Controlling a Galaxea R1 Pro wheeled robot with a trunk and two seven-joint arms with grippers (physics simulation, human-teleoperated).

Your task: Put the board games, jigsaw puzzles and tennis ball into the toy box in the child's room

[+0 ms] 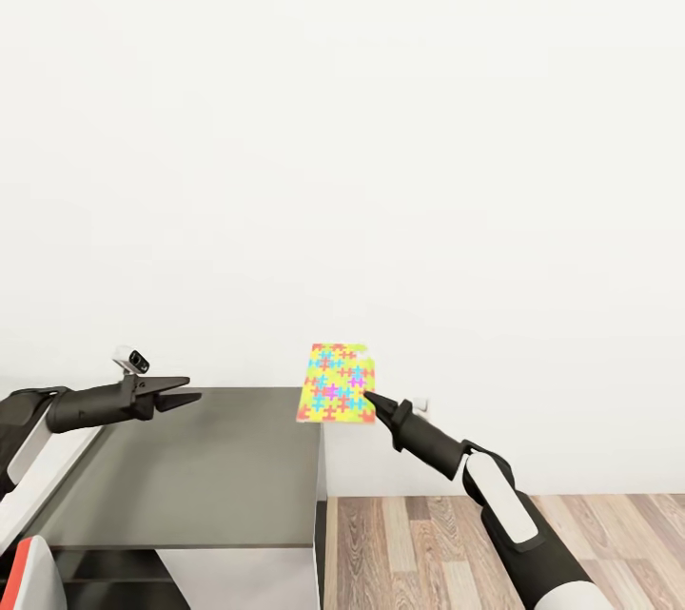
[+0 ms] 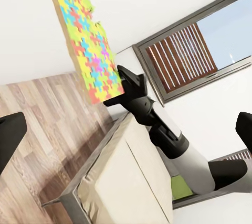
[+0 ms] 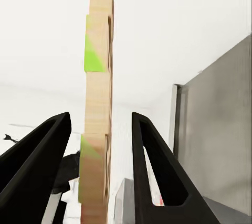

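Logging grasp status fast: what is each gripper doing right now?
Left gripper: open, holding nothing.
Right gripper: shut on the jigsaw puzzle, held upright by its edge.

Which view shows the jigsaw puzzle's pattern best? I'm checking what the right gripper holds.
Left wrist view: the jigsaw puzzle faces it large, held by the right gripper. Head view shows it smaller; right wrist view, just its edge.
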